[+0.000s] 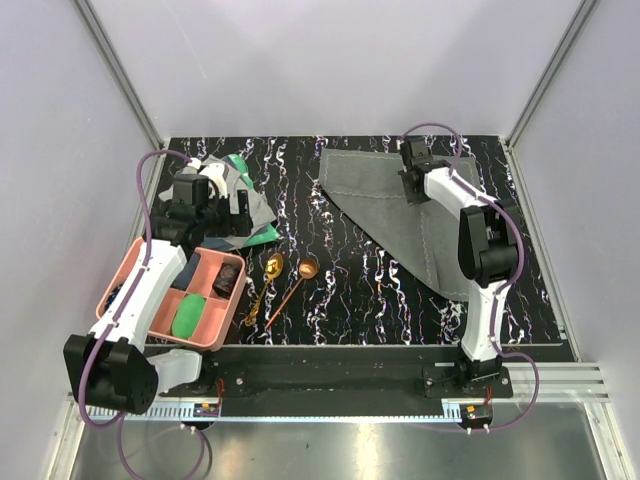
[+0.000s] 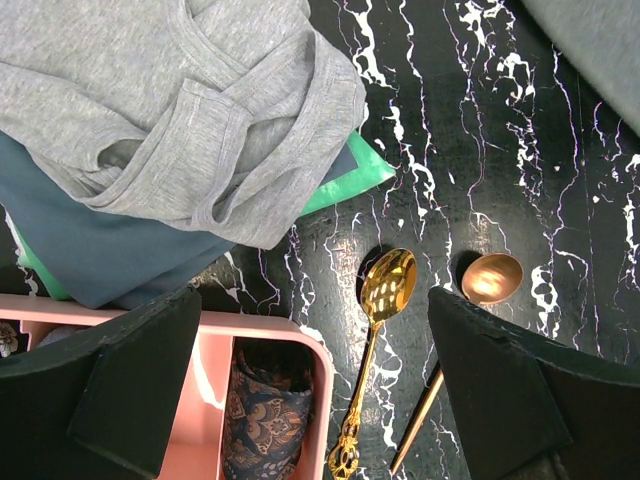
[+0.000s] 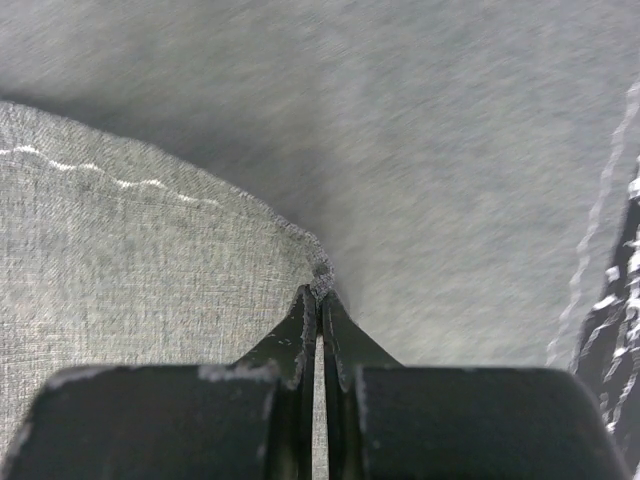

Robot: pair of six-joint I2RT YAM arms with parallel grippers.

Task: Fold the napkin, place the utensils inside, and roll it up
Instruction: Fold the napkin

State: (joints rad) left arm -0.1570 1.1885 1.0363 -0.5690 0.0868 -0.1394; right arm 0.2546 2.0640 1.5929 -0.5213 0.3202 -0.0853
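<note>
Pink tray [image 1: 214, 338] at 8 o'clock, divided into compartments. Near one holds a green item [image 1: 188, 315]; the one at its 2 o'clock corner holds a rolled dark patterned cloth [image 2: 262, 410]. The left arm covers the tray's 9 o'clock side, so I can't tell what's in there.

Gold spoon [image 2: 385, 290] and copper spoon [image 2: 492, 278] lie side by side on the black marbled table [image 1: 330, 300], just off the tray's 3 o'clock edge, bowls toward 12. Handle ends are cut off in the left wrist view.

Left gripper [image 2: 320, 385] hangs over the bunched cloths at the tray's far edge, jaws wide apart, holding nothing.

At 10 o'clock: light grey cloth [image 2: 180, 110] bunched over a blue-grey cloth [image 2: 110, 250], with a green sheet [image 2: 360, 175] poking out underneath.

Napkin [image 1: 390, 205] sits at 1 o'clock, lying as a triangle pointing toward 5. Right gripper [image 3: 320, 300] is over its middle, jaws closed, pinching a napkin corner. The cloth beyond is blurred.
</note>
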